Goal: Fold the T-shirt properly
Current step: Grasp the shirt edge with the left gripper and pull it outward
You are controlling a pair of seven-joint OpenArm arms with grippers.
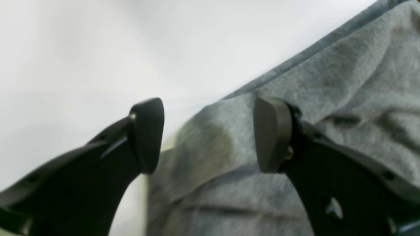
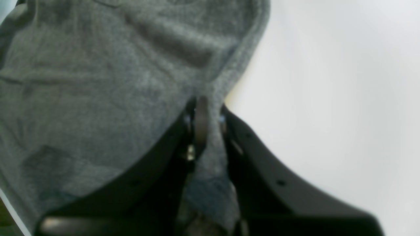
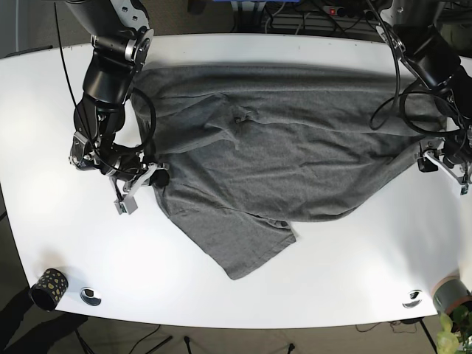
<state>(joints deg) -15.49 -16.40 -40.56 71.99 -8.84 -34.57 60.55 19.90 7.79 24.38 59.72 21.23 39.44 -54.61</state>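
A grey T-shirt (image 3: pixel 280 162) lies spread and wrinkled across the white table (image 3: pixel 332 265), with one sleeve (image 3: pixel 247 247) pointing toward the front edge. At the shirt's left edge my right gripper (image 3: pixel 156 177) is shut on a fold of the cloth; the right wrist view shows the fabric (image 2: pixel 98 82) pinched in the gripper (image 2: pixel 206 121). My left gripper (image 3: pixel 428 158) sits at the shirt's right edge. In the left wrist view it (image 1: pixel 210 134) stands open, its fingers (image 1: pixel 147 134) straddling the hem of the shirt (image 1: pixel 344 82), nothing gripped.
A dark patterned cup (image 3: pixel 48 287) and a small silver disc (image 3: pixel 91 296) sit at the front left corner. Another disc (image 3: pixel 411 299), a grey cup (image 3: pixel 451 293) and a plant (image 3: pixel 450 332) are at the front right. Cables (image 3: pixel 295 15) run behind the table.
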